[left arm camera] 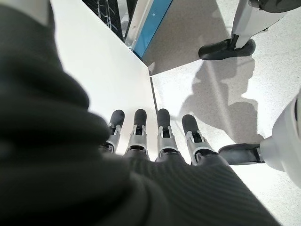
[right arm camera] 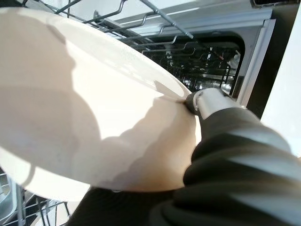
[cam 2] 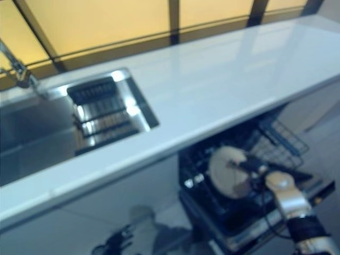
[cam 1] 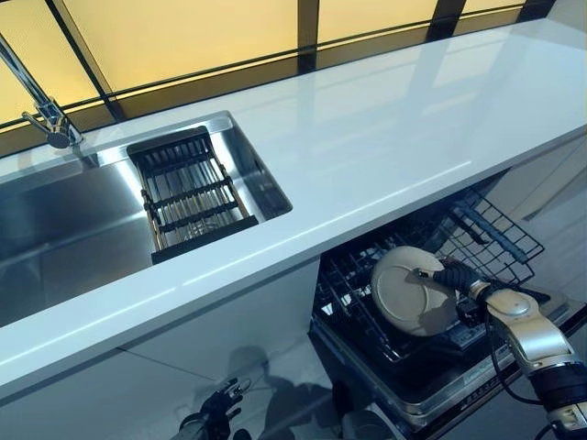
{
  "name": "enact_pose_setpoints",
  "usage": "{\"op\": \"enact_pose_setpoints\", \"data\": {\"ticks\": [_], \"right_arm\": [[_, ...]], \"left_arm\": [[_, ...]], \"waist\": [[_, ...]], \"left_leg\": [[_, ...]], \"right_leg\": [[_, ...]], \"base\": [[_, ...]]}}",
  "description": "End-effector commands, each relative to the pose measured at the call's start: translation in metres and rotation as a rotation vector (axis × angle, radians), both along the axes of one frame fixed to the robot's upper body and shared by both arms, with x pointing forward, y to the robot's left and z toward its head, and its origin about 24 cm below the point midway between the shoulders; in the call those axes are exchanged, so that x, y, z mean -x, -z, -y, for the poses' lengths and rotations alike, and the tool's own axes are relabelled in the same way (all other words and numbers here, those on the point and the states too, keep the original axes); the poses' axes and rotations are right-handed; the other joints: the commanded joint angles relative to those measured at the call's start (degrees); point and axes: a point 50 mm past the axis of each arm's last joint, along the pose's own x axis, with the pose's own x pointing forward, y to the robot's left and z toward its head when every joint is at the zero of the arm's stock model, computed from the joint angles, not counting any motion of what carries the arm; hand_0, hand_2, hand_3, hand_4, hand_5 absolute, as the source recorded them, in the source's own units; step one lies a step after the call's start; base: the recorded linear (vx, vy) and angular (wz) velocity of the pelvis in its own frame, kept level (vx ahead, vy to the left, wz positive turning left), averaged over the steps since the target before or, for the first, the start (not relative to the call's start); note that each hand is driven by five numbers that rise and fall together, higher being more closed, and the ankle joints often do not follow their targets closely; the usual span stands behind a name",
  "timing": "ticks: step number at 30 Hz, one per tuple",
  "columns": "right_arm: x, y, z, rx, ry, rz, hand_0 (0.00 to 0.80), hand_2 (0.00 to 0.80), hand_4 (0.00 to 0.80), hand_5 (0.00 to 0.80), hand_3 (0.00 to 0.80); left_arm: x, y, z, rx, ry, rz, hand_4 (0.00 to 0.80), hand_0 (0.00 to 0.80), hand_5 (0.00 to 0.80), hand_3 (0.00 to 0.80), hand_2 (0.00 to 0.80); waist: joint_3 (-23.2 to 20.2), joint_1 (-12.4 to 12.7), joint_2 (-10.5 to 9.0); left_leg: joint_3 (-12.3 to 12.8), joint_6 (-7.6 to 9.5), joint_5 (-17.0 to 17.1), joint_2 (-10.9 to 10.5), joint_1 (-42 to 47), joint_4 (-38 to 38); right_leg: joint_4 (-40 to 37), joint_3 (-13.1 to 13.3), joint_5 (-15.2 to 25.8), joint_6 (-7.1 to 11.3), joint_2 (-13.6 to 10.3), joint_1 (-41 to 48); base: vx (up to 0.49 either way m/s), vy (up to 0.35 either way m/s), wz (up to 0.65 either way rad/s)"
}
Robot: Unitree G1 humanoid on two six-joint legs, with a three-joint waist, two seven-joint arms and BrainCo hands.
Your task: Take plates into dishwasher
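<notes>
Right hand (cam 1: 456, 277) gripping one plate (cam 1: 408, 291), over rack (cam 1: 486, 229)

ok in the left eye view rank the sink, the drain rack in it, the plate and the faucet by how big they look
1. sink, though the view's edge cuts it off
2. drain rack
3. plate, held by the right hand over the dishwasher rack
4. faucet, only partly in view, so its rank is unsure

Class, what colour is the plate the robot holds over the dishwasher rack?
Plain cream, no pattern. The plate in the right hand shows best in the right wrist view.
</notes>
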Motion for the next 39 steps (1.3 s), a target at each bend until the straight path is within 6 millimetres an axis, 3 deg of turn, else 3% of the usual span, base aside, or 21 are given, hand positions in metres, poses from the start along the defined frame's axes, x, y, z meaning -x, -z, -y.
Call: {"op": "enact_pose_setpoints", "data": {"ticks": [1,6,22,39], "right_arm": [[-0.025,-0.032,-0.028,-0.014,-0.072,0.161,0.800,0.800,0.800,0.800,0.800],[-0.028,-0.028,-0.030,0.029,-0.067,0.150,0.800,0.800,0.800,0.800,0.800],[-0.040,0.011,-0.041,0.187,0.041,0.021,0.800,0.800,0.800,0.800,0.800],[-0.047,0.033,-0.046,0.282,0.046,-0.091,0.800,0.800,0.800,0.800,0.800]], "left_arm": [[-0.023,-0.010,-0.013,-0.040,-0.006,0.072,0.000,0.000,0.000,0.000,0.000],[-0.025,-0.010,-0.009,-0.036,-0.001,0.075,0.000,0.000,0.000,0.000,0.000],[-0.028,-0.010,0.002,-0.022,0.025,0.081,0.000,0.000,0.000,0.000,0.000],[-0.035,-0.011,0.010,-0.013,0.058,0.084,0.000,0.000,0.000,0.000,0.000]], "waist": [[0.12,1.11,-4.09],[0.23,1.43,-4.06],[0.97,3.63,-2.94],[1.06,5.54,-2.49]], "left_leg": [[-2.45,2.93,-0.81,-1.83,-0.20,-0.02],[-2.68,2.96,-0.82,-1.82,-0.25,-0.02],[-4.52,3.10,-0.64,-2.34,-0.86,-0.02],[-5.89,3.08,-0.44,-2.57,-1.59,-0.02]], "right_leg": [[0.18,-2.42,-0.91,1.15,-0.67,1.73],[0.18,-2.55,-0.94,1.18,-0.74,1.74],[0.18,-3.56,-1.11,0.87,-1.22,1.91],[0.18,-4.47,-1.12,0.64,-1.71,1.89]], "base": [[0.000,0.000,0.00],[0.000,0.000,0.00],[0.000,0.006,0.02],[-0.005,0.003,0.05]]}}
